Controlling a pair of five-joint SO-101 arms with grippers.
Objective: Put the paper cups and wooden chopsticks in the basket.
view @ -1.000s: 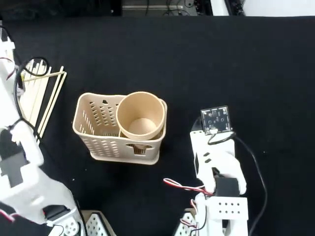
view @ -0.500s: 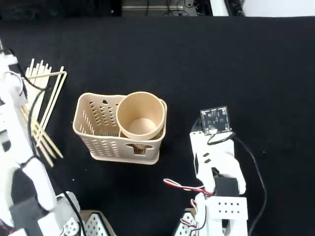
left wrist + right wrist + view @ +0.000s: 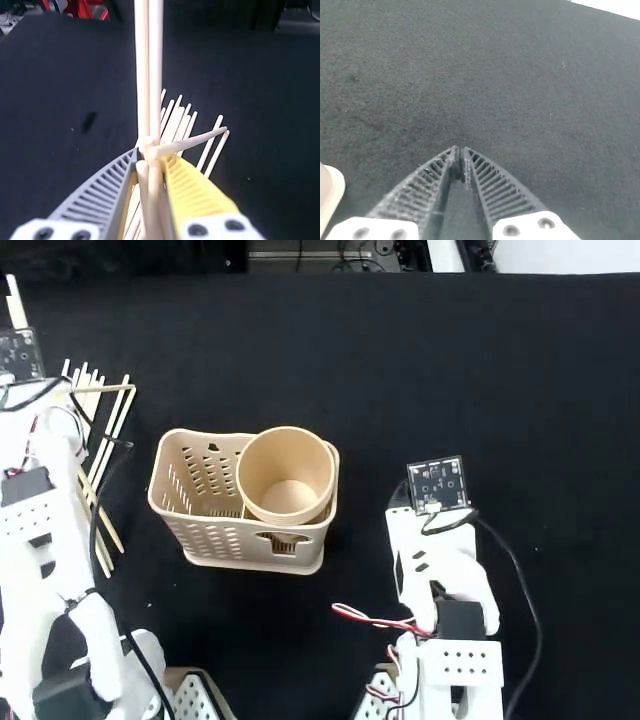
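Wooden chopsticks (image 3: pixel 148 75) sit clamped in the left end effector (image 3: pixel 148 156).

Chopsticks (image 3: pixel 180 120) are lying strewn below my left end effector (image 3: pixel 148 153). Beside it, bare bench (image 3: pixel 200 360) is running to the basket (image 3: pixel 190 530), with a paper cup (image 3: pixel 285 480) filling its far half.

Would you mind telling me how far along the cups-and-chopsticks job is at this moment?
Done: a paper cup sits in the basket. In hand: the left pincer is shut on a few chopsticks. Left: those and the chopstick pile on the table beside the basket. The right pincer is shut and empty.
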